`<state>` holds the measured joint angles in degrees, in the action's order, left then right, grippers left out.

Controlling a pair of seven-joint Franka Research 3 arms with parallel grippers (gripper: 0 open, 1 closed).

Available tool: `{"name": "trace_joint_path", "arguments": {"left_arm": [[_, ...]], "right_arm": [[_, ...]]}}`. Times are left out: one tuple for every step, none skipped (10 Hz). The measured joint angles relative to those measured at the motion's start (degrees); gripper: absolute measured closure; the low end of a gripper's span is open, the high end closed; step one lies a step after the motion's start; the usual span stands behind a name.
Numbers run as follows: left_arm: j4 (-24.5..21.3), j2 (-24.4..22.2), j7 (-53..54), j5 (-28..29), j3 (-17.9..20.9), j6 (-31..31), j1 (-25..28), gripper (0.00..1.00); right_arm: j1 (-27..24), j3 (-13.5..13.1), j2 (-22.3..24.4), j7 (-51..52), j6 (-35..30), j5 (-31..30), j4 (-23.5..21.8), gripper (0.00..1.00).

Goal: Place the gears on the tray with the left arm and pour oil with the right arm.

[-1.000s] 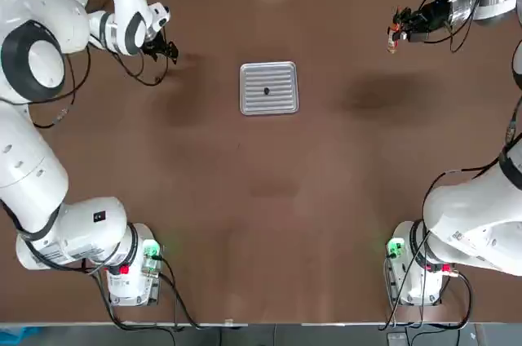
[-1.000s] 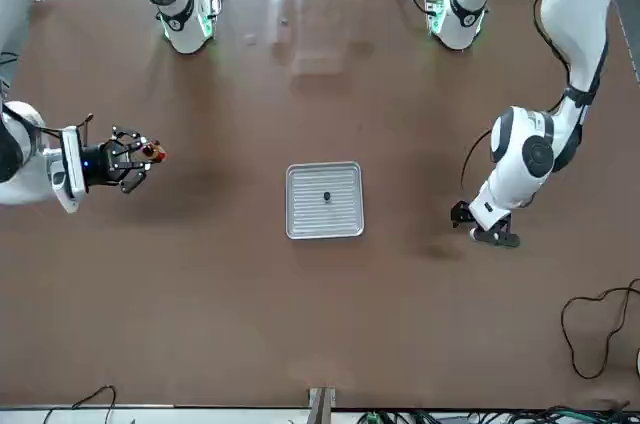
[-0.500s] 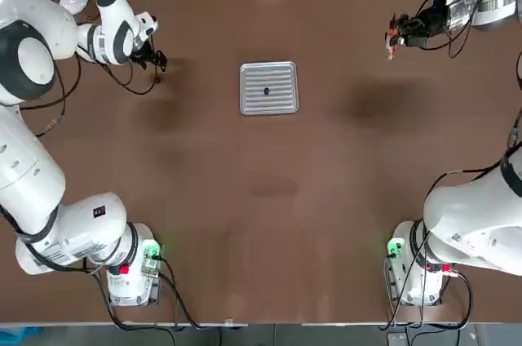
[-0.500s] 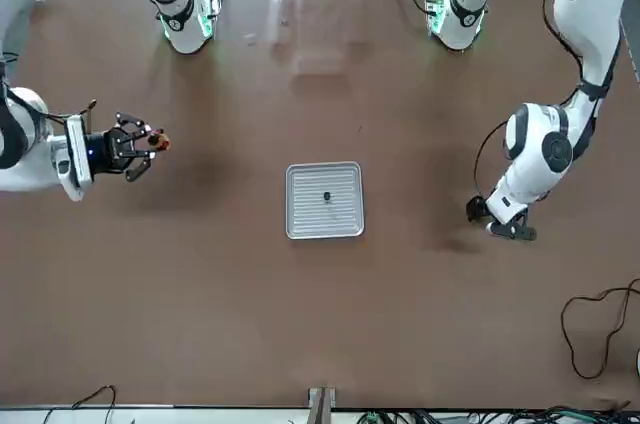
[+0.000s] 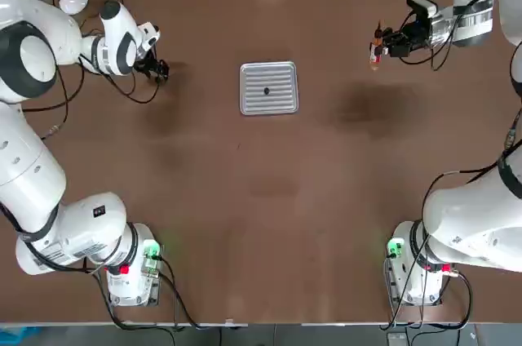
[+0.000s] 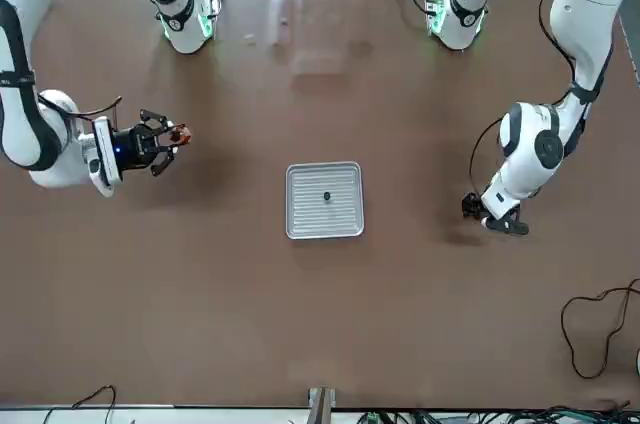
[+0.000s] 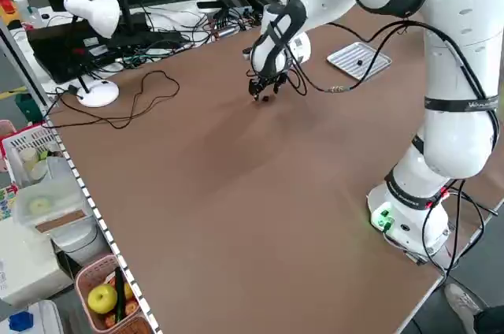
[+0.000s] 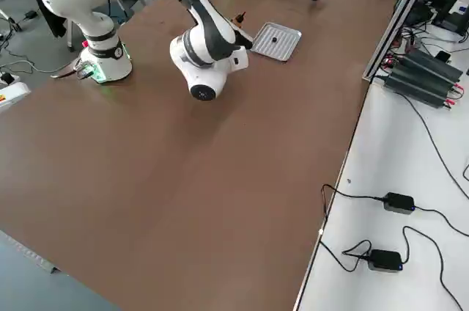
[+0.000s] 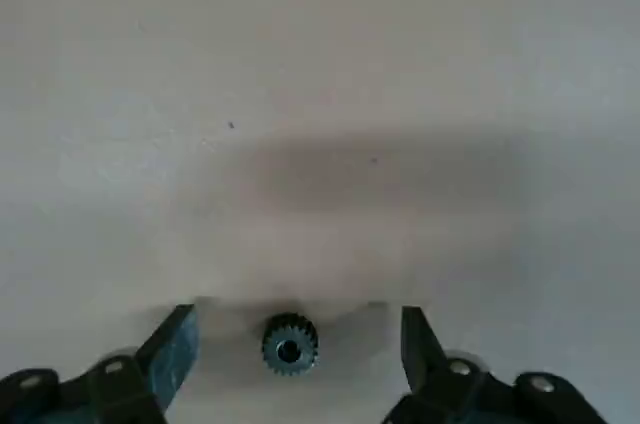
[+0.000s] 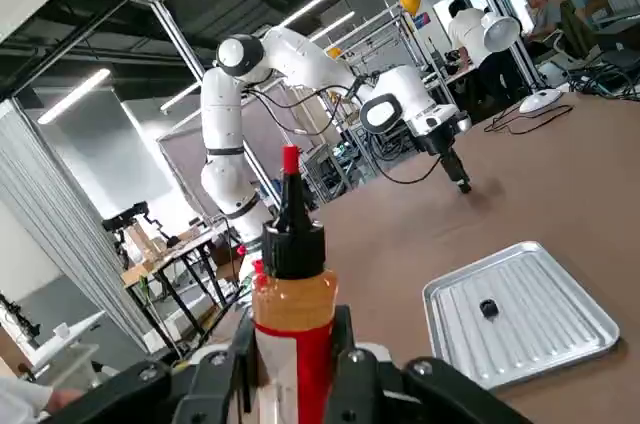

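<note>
With our left end effector [image 9: 299, 314] we reach low over the bench [image 5: 269, 224], its fingers spread wide. Between them, touching neither, a loose gear [image 9: 289, 344] lies on the bench with its bored end showing. We judge that we keep the jaws apart so that they can pass on both sides of the teeth before squeezing; the gear sits about midway between the fingers, so little centring seems needed. If we close off-centre, we could nudge it or tip it.

To the right of that end effector, well apart, rests the tray [image 5: 268, 105], already bearing one dark gear [image 5: 267, 91] on its ribs. It lies between our two arms, which presumably lets the left one deliver parts and the right one add oil over the same spot.

Our right end effector [image 10: 294, 329] is beyond the tray's other side, clamped around the body of the oil bottle [image 10: 313, 369]. We hold it roughly upright with the red tip [image 10: 291, 159] above the fingers, likely so that nothing drips early and the nozzle remains free for tilting.

We take the step in hand to be picking up the second gear. Setting it on the tray and pouring both look still to be done.
</note>
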<state>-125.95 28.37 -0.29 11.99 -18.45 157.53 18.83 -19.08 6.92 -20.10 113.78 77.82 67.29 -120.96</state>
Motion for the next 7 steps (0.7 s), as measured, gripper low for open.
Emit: {"name": "trace_joint_path", "arguments": {"left_arm": [[-0.18,0.09,0.0,0.0,0.01,0.0,0.02,0.12],[-0.35,0.13,0.0,0.0,0.01,0.0,0.03,0.15],[-0.39,0.12,0.0,0.0,0.01,0.0,0.08,0.17],[-0.38,0.11,0.0,0.0,0.03,0.03,0.12,0.2],[-0.38,0.07,0.0,0.0,0.03,0.05,0.21,0.22],[-0.38,0.04,0.01,0.0,0.06,0.06,0.28,0.24],[-0.36,-0.1,0.28,0.01,0.16,0.07,0.42,0.34]], "right_arm": [[0.68,0.0,0.0,-0.17,0.26,0.95,-1.28,0.69],[1.12,0.0,-0.01,-1.15,0.32,1.6,-2.16,0.69],[1.27,0.0,0.0,-2.51,0.33,2.09,-2.44,0.69],[1.31,-0.01,0.01,-3.43,0.33,2.4,-2.48,0.69],[1.4,-0.01,0.01,-4.73,0.33,2.48,-2.51,0.69],[1.56,0.0,0.01,-6.12,0.32,2.49,-2.68,0.69],[1.95,-0.01,0.01,-6.8,0.32,2.5,-3.11,0.69]]}}
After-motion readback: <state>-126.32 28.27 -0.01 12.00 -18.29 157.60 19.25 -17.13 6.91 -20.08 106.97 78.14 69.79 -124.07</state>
